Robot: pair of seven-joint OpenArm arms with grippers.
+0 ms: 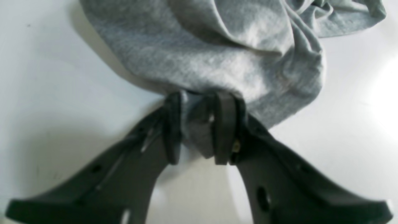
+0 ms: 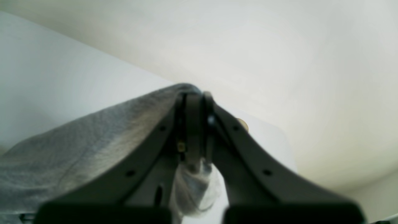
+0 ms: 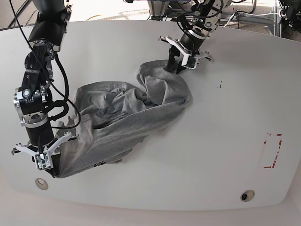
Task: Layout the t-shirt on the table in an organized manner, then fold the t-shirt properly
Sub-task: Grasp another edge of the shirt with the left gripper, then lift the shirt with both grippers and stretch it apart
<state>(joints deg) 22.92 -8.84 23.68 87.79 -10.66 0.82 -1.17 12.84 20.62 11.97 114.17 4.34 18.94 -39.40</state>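
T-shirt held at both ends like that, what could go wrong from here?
The left gripper pinches only a small bunch of the t-shirt, so it might slip out under tension. The middle is twisted and heaped, so pulling could tighten the wrinkles. The right gripper sits near the table edge, so fabric may drag off.

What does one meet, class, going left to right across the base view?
right gripper → t-shirt → left gripper → red dashed rectangle mark, all on or above the table.
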